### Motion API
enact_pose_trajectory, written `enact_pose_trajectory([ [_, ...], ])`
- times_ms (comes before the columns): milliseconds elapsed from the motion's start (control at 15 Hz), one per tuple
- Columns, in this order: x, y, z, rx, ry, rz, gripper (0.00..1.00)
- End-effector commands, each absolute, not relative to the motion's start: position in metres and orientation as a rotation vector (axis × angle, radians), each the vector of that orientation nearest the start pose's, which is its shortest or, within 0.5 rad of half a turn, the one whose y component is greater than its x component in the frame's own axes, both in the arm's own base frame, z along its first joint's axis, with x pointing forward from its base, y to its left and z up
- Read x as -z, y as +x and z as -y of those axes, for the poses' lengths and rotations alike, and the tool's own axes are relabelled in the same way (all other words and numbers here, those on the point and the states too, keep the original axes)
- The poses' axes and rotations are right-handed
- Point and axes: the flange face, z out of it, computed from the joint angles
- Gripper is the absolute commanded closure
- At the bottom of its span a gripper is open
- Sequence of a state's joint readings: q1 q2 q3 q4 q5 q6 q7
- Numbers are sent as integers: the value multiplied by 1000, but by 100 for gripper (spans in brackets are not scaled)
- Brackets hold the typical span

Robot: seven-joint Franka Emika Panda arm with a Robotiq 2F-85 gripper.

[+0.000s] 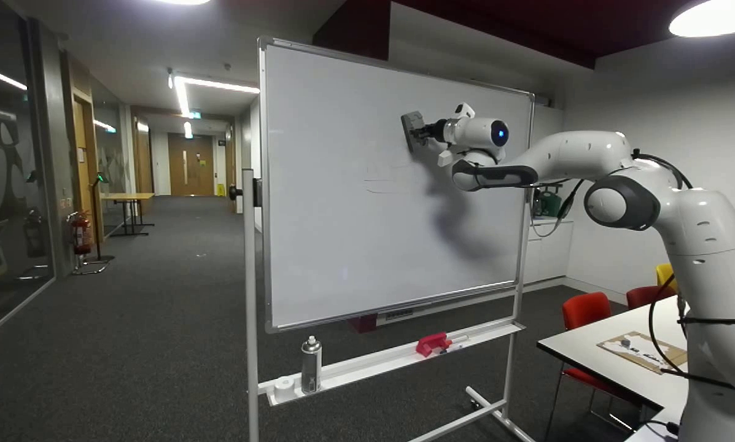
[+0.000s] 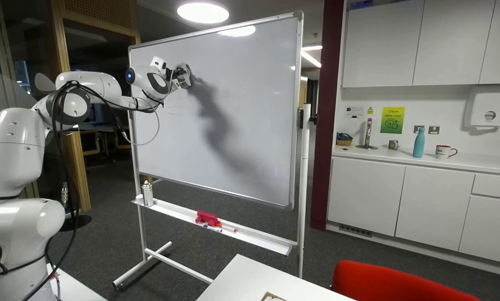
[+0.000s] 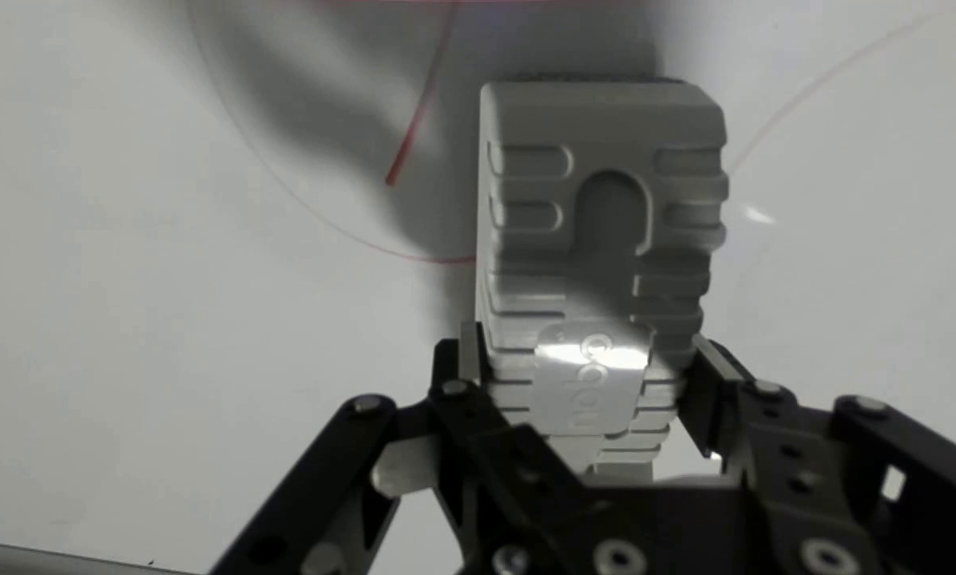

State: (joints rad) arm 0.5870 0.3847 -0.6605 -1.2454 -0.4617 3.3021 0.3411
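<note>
A grey ribbed whiteboard eraser (image 3: 605, 263) fills the middle of the wrist view, and my gripper (image 3: 588, 351) is shut on it, one finger on each side. In both exterior views the eraser (image 1: 411, 126) is at the upper part of the whiteboard (image 1: 342, 245), toward the robot's side. Whether its felt face presses on the board cannot be told. Close to the eraser, a short red stroke (image 3: 414, 132) and a thin curved red line (image 3: 310, 209) mark the board. Faint lines (image 1: 385, 181) also show lower down in an exterior view.
Below the board runs a ledge (image 1: 367, 363) bearing a spray can (image 1: 311, 366), a white roll (image 1: 284, 388), a red holder (image 1: 431, 345) and markers. A white table (image 2: 250, 278) and a red chair (image 2: 392, 282) stand in front. Cables hang along the arm.
</note>
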Motion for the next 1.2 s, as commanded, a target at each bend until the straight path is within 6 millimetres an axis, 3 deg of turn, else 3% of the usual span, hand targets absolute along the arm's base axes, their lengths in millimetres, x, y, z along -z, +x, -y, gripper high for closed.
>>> enact_pose_trajectory([
  [0, -760, 654, -120, 2553, -2064, 524, 66],
  [267, -710, 650, -155, 2419, -1973, 739, 66],
  [333, -706, 652, -160, 2403, -1967, 776, 66],
  [600, -707, 656, -163, 2392, -1936, 880, 66],
  [1133, -734, 665, -120, 2509, -1874, 832, 66],
])
